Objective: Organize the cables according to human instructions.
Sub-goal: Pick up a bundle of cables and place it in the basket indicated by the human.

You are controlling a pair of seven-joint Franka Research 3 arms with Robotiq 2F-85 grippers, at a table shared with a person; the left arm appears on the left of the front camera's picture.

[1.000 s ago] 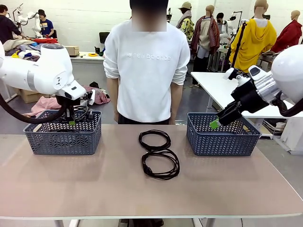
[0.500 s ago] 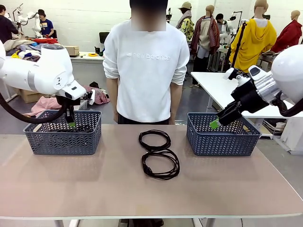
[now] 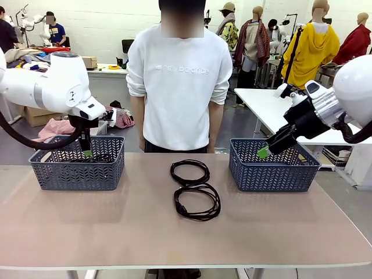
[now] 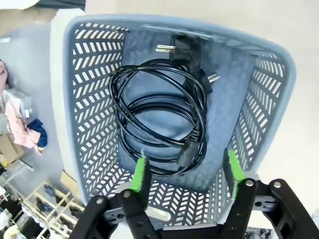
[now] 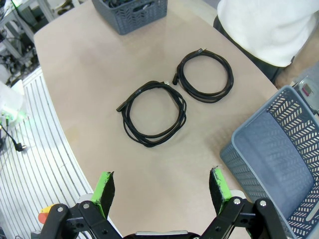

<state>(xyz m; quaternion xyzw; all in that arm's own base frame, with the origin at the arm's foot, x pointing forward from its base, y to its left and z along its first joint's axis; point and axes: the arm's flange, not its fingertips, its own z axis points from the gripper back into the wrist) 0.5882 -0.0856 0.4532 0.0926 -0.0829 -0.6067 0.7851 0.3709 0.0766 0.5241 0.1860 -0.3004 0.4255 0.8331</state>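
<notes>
Two coiled black cables lie mid-table, one farther [image 3: 190,172] and one nearer [image 3: 197,201]. In the right wrist view these are the far coil [image 5: 229,74] and the near coil [image 5: 180,107]. More coiled cable [image 4: 188,152] with its plugs rests on the floor of the left grey basket [image 3: 75,171]. My left gripper [image 3: 87,152] hangs open just above that basket. From its wrist camera the left gripper [image 4: 187,169] holds nothing. Over the right grey basket [image 3: 273,171], my right gripper [image 3: 264,152] is open and empty, as the right gripper [image 5: 162,189] also appears from its own wrist.
A person in a white sweatshirt [image 3: 180,87] stands at the table's far edge between the baskets, arms down. The right basket [image 5: 279,149] looks empty inside. The wide near half of the table [image 3: 186,238] is bare.
My left gripper has opened and let go of the coiled cable, which dropped from just above the rim into the left basket. The right arm and the two table cables have not moved.
</notes>
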